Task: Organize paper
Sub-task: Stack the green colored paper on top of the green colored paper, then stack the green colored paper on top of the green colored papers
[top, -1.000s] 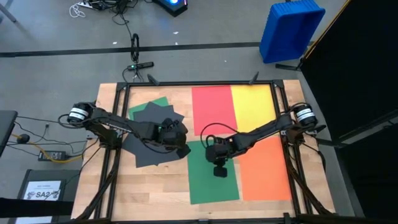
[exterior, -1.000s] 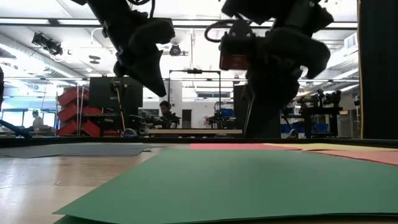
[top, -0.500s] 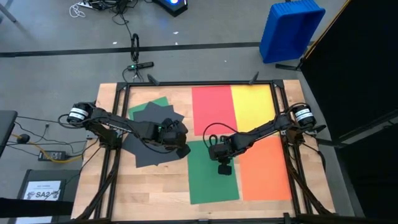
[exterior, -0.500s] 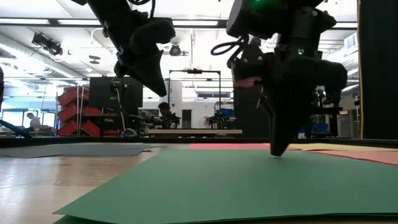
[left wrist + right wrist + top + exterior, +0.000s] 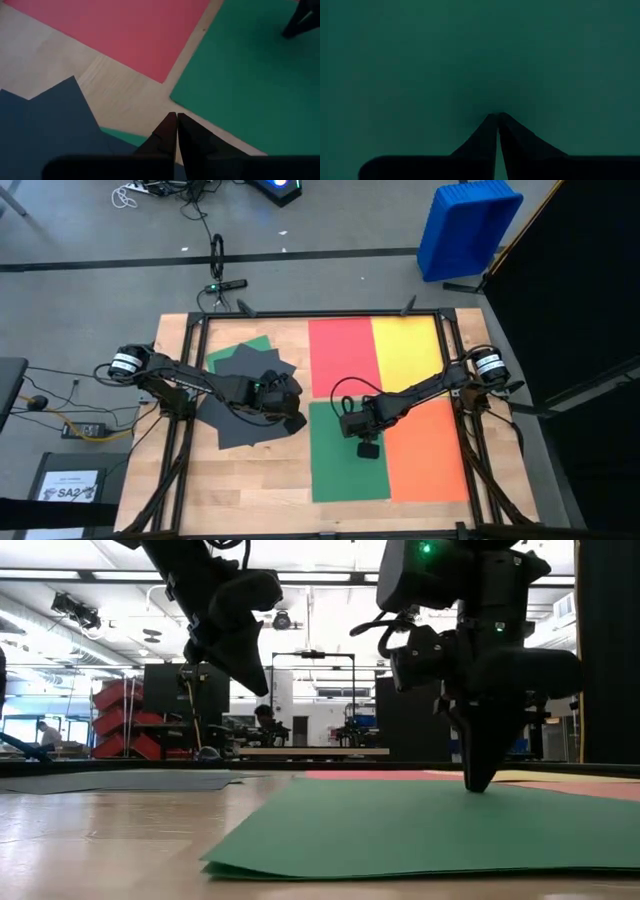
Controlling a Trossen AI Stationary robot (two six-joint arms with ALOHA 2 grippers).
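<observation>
low view: right gripper [image 5: 480, 785], fingers closed and gripping nothing, presses its tip down on the green sheet [image 5: 348, 455], which lies flat beside the orange sheet [image 5: 425, 450] below the red sheet [image 5: 340, 355]. left gripper [image 5: 292, 420], also closed and empty, hangs over the dark sheets [image 5: 240, 400]. paper looks light, limp, thin; judged best slid by pressing on top, since edges offer little to pinch.

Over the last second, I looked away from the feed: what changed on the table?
The right gripper, shut, came down with its tips on the front green sheet and slid it toward the orange sheet, closing the gap. Nothing was grasped or released. The left gripper, shut, stayed raised; the other sheets did not move.
</observation>
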